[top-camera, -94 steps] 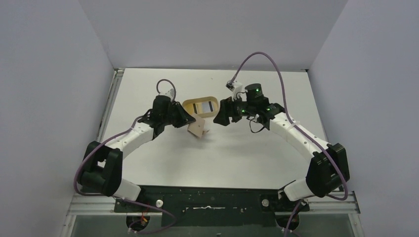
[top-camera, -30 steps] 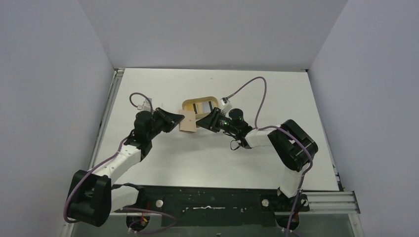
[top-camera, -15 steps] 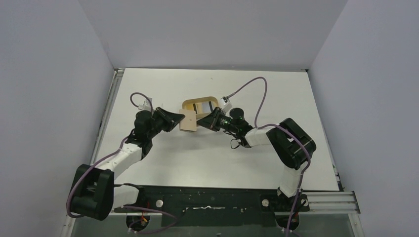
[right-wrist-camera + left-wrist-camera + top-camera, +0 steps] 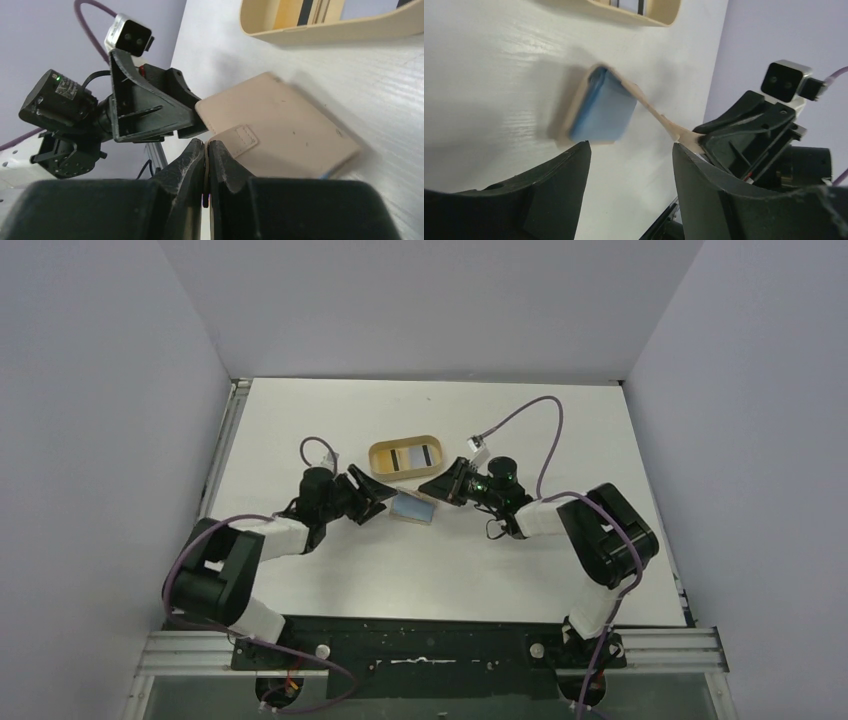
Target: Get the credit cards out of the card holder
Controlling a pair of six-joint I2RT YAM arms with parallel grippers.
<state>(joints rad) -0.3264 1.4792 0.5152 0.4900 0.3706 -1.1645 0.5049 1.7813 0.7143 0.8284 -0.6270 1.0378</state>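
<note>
- Change: the left gripper point(image 4: 378, 500), closed on the card holder point(image 4: 413, 507) half a second ago, now has its jaws apart and clear of it.
- The right gripper point(image 4: 437, 490), fingers together, pinches the holder's snap tab point(image 4: 239, 137).
- The holder has dropped from upright and lies open on the tabletop point(image 4: 450, 570) between the grippers, just beside the tray point(image 4: 378, 452), light blue panel up.
- Credit cards point(image 4: 408, 457) appear to lie in the tray.
- Whether any card remains inside the holder cannot be told.
- Judgement: the interior is now exposed for checking.

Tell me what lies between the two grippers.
The card holder, blue lining up, lies between the open left gripper and the right gripper, which pinches its tab; this is clearest in the top view.
</note>
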